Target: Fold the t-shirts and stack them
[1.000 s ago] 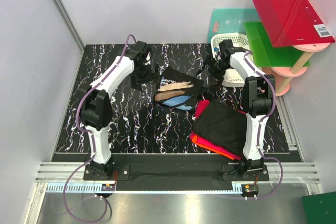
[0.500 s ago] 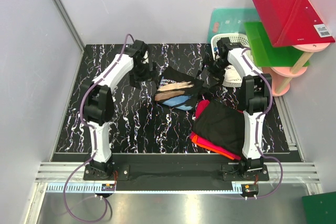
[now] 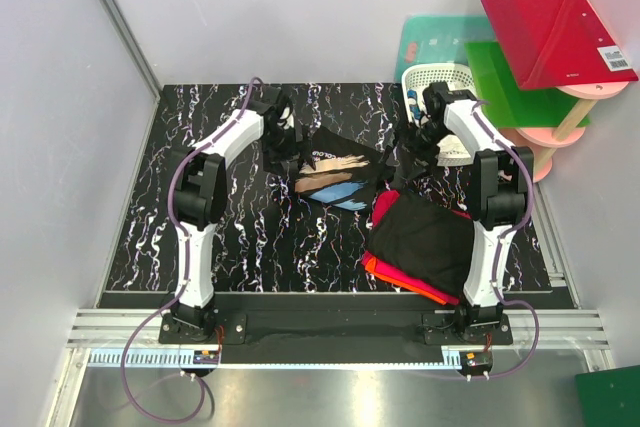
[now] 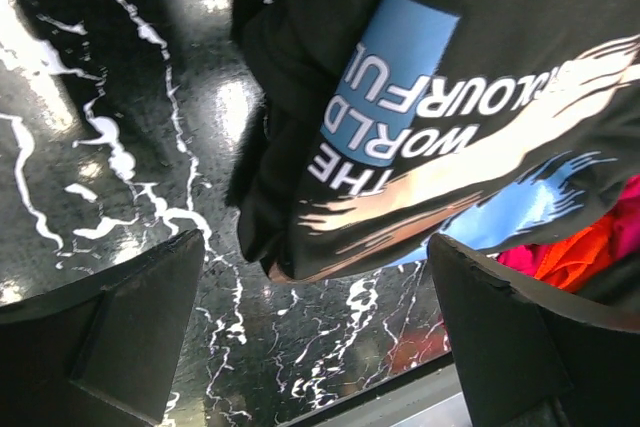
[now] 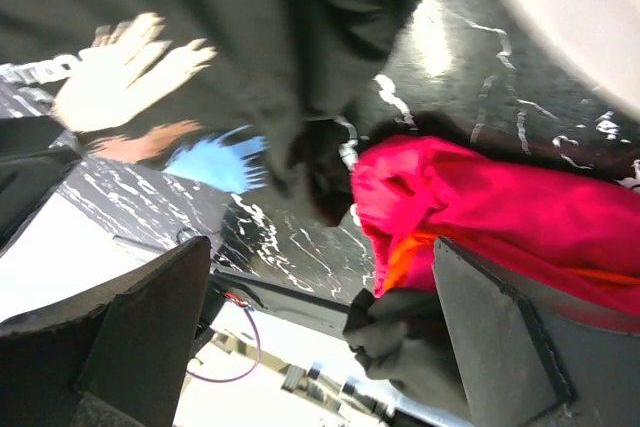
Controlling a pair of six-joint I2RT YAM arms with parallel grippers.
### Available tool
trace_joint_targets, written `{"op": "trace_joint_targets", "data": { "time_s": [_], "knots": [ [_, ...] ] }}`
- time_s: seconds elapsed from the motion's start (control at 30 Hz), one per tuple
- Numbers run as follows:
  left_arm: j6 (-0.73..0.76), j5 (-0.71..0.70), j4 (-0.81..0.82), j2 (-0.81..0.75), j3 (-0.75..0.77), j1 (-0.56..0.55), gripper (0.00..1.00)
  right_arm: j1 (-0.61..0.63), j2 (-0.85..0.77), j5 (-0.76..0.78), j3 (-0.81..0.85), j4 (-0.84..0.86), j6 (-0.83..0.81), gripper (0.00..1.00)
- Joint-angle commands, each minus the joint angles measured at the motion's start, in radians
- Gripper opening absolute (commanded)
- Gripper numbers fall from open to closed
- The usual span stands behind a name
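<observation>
Both grippers spread wide, nothing held; printed tee lies btwn them.

Top cam: printed black tee point(image 3: 338, 169) sits crumpled mid-table point(image 3: 240, 237), L gripper point(image 3: 283, 139) at its left edge, R gripper point(image 3: 410, 142) at its right. Near the R arm, a black tee point(image 3: 425, 237) tops a pile, w/ a red tee point(image 3: 385, 205) bunched at the far edge and an orange tee point(image 3: 372, 265) showing at the front. White basket point(image 3: 435, 77), red board point(image 3: 555, 32) and green board point(image 3: 505, 82) stand past the far-right corner. L wrist: fingers point(image 4: 130, 317) apart, print just beyond the tips, not pinched. R wrist: fingers point(image 5: 140, 327) apart, hanging over the printed tee's edge and the red tee beside it; orange under the red. Contact w/ cloth: can't tell.
</observation>
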Motion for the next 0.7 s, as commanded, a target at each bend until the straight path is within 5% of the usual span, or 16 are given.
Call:
{"op": "trace_joint_targets", "data": {
  "time_s": [0.0,0.4,0.67],
  "knots": [
    [0.014,0.049,0.032,-0.027,0.017,0.013,0.99,-0.008,0.047,-0.010,-0.007,0.040,0.019,1.00],
    [0.024,0.064,0.030,-0.041,0.002,0.025,0.99,-0.003,0.190,-0.075,0.084,0.141,0.078,1.00],
    [0.041,0.084,0.033,-0.038,-0.012,0.034,0.99,0.046,0.126,-0.067,0.088,0.149,0.039,1.00]
  ]
}}
